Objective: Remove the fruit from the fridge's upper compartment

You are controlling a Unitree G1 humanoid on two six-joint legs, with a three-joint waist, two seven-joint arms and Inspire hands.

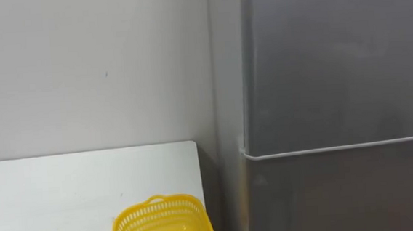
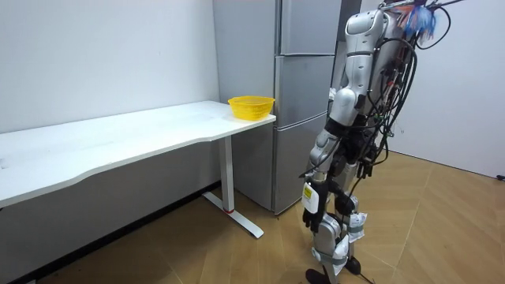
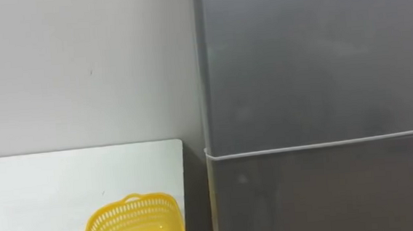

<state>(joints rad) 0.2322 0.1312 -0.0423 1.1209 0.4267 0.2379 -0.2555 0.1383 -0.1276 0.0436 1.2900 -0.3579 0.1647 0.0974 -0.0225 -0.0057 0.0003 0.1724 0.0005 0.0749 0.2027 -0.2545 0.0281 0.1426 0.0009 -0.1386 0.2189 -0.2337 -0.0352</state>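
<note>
Stood close before the grey fridge (image 2: 304, 102) in the room view, facing it, both arms hanging low. Found the left hand (image 2: 315, 214) down by the thigh on the camera's side and the right hand (image 2: 356, 224) half hidden behind the legs; could not tell of either whether fingers apart or together. Looked, in the eye views, at the upper door (image 1: 333, 55) from 12 to 3 o'clock, shut flush, and at the lower door (image 1: 343, 193) under a thin seam at about 4 o'clock. Judged the thing to be fetched as shut away behind that upper door, hidden, kind unknown. Noted the yellow basket (image 1: 162, 224) at 7 o'clock, at the corner of the white table (image 1: 66, 191) nearest the fridge, probably meant to receive the item. Rated the task as barely begun, door not yet opened. Feared several slips from here: fingers sliding off a smooth door front with no handle to be seen; pulling the lower door by mistake, given so faint a seam; a swinging door striking arm or chest because of so near a stance; a stumble backward upon the seal letting go suddenly; the basket knocked from its corner by a careless elbow. Could read no brand, label or lettering on doors, basket or table.
</note>
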